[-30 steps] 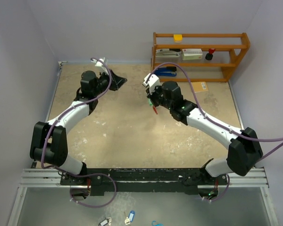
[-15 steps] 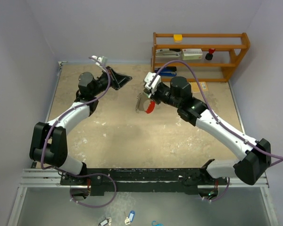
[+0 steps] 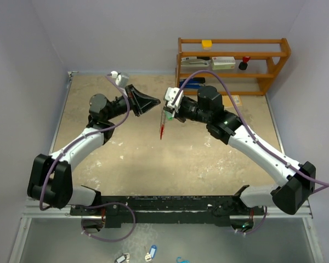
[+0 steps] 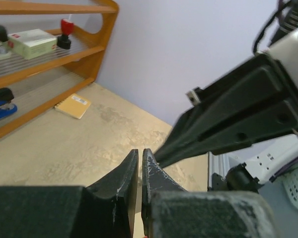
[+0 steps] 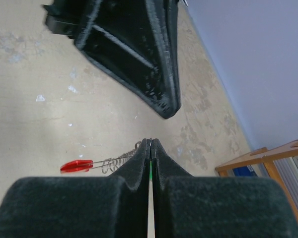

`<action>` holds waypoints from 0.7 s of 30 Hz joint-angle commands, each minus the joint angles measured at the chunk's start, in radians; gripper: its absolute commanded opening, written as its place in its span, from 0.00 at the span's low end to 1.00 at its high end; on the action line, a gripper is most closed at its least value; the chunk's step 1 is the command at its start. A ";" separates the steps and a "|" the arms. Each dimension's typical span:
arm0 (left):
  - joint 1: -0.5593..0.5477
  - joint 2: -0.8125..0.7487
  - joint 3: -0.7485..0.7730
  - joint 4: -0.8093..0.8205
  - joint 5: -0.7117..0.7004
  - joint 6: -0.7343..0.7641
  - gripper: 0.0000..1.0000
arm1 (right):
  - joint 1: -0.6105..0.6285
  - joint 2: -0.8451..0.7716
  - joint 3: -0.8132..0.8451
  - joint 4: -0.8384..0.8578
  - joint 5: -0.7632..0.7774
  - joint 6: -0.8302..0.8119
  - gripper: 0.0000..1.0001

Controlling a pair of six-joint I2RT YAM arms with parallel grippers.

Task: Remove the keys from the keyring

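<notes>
My right gripper (image 3: 167, 112) is raised above the sandy table and shut on the pale-green key tag, seen as a green sliver (image 5: 150, 167) between its pads. The keyring hangs from it: a silver chain coil (image 5: 116, 160) ending in the red plastic piece (image 5: 75, 165), which dangles below the gripper in the top view (image 3: 161, 131). My left gripper (image 3: 157, 102) is shut and empty, with its tip a short way left of the right gripper's jaws, not touching. It shows as a black wedge in the right wrist view (image 5: 139, 59). The right gripper shows in the left wrist view (image 4: 238, 119).
A wooden shelf (image 3: 233, 74) stands at the back right, holding a blue stapler (image 3: 194, 83), boxes and a red stamp (image 4: 65, 27). A yellow notepad (image 3: 232, 100) lies in front of it. Blue-tagged keys (image 3: 150, 253) lie below the arm bases.
The right gripper rose and turned, so the red piece swung from beside it to hanging straight down. The left arm reached right, bringing its tip close to the right gripper.
</notes>
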 commanded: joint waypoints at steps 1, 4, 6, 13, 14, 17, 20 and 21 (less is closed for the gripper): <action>-0.069 -0.117 0.005 -0.176 0.002 0.272 0.04 | 0.005 -0.020 0.032 0.062 0.008 -0.015 0.00; -0.122 -0.148 0.038 -0.431 -0.067 0.483 0.05 | 0.006 -0.031 0.019 0.082 0.018 -0.013 0.00; -0.144 -0.148 0.048 -0.502 -0.113 0.536 0.05 | 0.006 -0.037 0.014 0.093 0.024 -0.008 0.00; -0.176 -0.140 0.028 -0.539 -0.290 0.563 0.05 | 0.006 -0.057 0.012 0.090 0.046 -0.005 0.00; -0.179 -0.145 0.022 -0.535 -0.314 0.567 0.05 | 0.006 -0.060 0.010 0.091 0.046 -0.005 0.00; -0.182 -0.162 0.007 -0.509 -0.344 0.569 0.05 | 0.005 -0.068 0.007 0.091 0.044 -0.003 0.00; -0.182 -0.183 -0.006 -0.476 -0.345 0.560 0.05 | 0.006 -0.073 0.000 0.096 0.051 -0.002 0.00; -0.182 -0.192 -0.014 -0.457 -0.343 0.551 0.05 | 0.006 -0.074 -0.003 0.099 0.054 0.000 0.00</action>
